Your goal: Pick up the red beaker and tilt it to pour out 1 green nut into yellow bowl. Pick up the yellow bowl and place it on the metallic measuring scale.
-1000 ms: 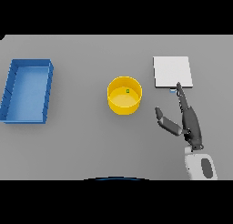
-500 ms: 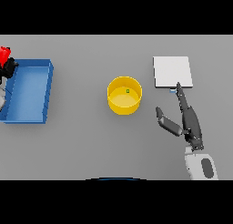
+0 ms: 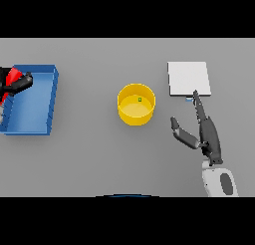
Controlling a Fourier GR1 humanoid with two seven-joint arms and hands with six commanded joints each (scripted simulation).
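- Okay, I see my left hand [image 3: 21, 82] at the far left edge, fingers wrapped round the red beaker [image 3: 11, 76], above the blue tray [image 3: 52, 102].
- Green nut [image 3: 140, 99] lies inside the yellow bowl [image 3: 136, 114], mid-table.
- Right hand [image 3: 208, 135] rests unclenched; its fingertip reaches the metallic scale [image 3: 188, 78].

No text, label, brand, number or sign can be read anywhere in the head view. The metallic measuring scale [image 3: 188, 78] is shown as a plain pale square without any printed mark. No lettering is seen on the yellow bowl [image 3: 136, 107], on the blue tray [image 3: 48, 99], or on the red beaker [image 3: 12, 77].
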